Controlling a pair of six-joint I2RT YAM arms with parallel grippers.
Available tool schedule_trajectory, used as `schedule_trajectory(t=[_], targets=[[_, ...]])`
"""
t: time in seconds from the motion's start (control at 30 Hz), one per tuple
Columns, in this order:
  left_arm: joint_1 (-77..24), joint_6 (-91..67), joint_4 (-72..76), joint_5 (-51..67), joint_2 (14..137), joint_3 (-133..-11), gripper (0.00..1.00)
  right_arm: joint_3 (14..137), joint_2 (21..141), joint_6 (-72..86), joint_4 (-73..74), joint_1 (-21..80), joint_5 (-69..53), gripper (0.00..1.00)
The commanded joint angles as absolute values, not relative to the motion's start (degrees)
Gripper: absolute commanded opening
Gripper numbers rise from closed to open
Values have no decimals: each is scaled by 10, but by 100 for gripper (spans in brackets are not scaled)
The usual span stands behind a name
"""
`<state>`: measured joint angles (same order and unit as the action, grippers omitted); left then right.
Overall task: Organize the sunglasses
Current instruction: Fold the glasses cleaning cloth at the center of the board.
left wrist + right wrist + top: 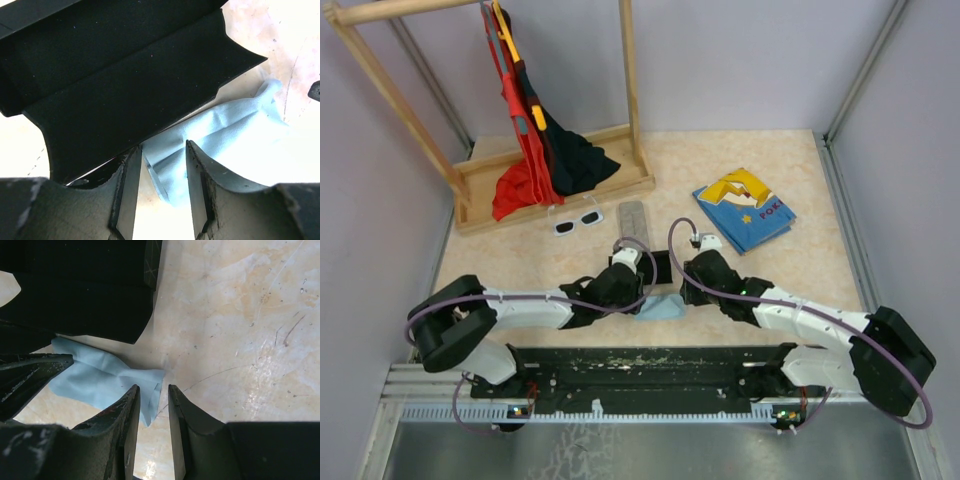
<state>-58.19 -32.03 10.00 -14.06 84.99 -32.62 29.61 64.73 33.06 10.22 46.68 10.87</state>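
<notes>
Blue cloth [665, 307], black case [662, 266], white sunglasses [576, 221] beyond

The table [800, 160] is beige with faint marbled veins. Beside the black case [125, 85] lies a light-blue cloth [220, 130]. Beyond that case are white-framed, dark-lensed sunglasses [577, 221], a grey case [633, 216], a blue-and-yellow book [743, 209], a red garment [520, 190] and a black garment [578, 160].

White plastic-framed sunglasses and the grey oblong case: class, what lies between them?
Bare beige table only, between white plastic-framed sunglasses and grey oblong case; top view shows it.
</notes>
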Motion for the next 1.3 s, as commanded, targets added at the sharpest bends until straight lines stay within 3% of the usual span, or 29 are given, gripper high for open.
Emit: schedule_trajectory(t=[0.0, 0.23, 0.67, 0.93, 1.27], targets=[[-601, -321, 16, -177, 876, -337, 46, 292, 628, 327, 90, 460, 110, 30], [-622, -326, -5, -204, 894, -343, 39, 291, 627, 327, 92, 459, 110, 30], [-635, -334, -1, -211, 907, -333, 2, 284, 627, 335, 84, 459, 109, 30], [-635, -348, 0, -210, 878, -311, 1, 250, 629, 371, 6, 459, 113, 39], [-637, -348, 11, -201, 881, -310, 1, 221, 649, 414, -65, 459, 112, 41]])
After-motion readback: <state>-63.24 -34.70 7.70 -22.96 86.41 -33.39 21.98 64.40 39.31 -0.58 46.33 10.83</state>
